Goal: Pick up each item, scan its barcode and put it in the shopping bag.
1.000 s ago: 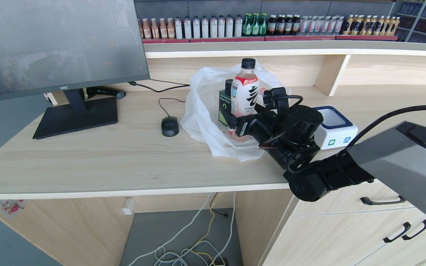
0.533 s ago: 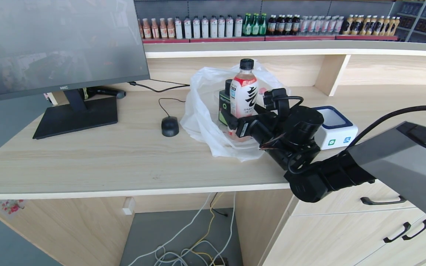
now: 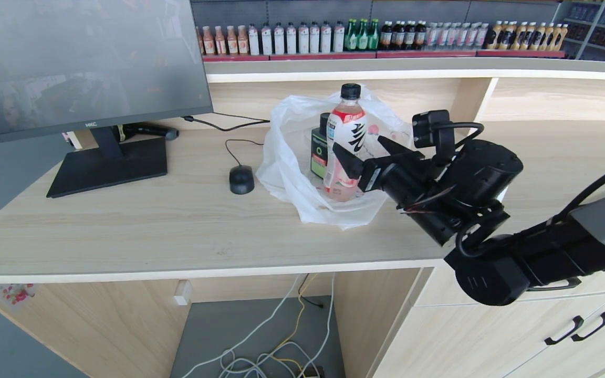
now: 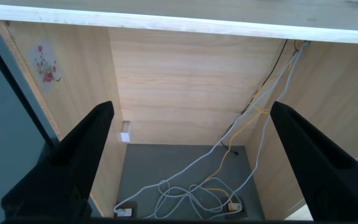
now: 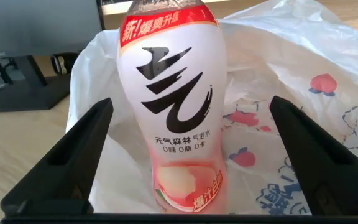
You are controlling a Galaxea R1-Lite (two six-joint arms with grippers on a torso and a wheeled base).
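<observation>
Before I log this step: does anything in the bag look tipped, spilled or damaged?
Nothing stands out. The bottle stands upright in the shopping bag, cap on, beside a dark carton; no spill. The right claw is open.

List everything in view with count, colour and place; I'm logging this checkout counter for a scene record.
bottle: one, pink with black cap, upright in the shopping bag
dark container: one, black and green, in the bag beside the bottle
shopping bag: one, translucent white, mid-counter
mouse: one, black, left of the bag
monitor: one, dark screen, counter's left end
handheld device: one, black, lying behind the monitor stand
shelf bottles: one long row, mixed colours, back shelf
cables: several, white and yellow, under the counter
counter: one, light wood
right gripper: one, black, open, by the bottle
left gripper: one, black, open, below the counter edge
</observation>
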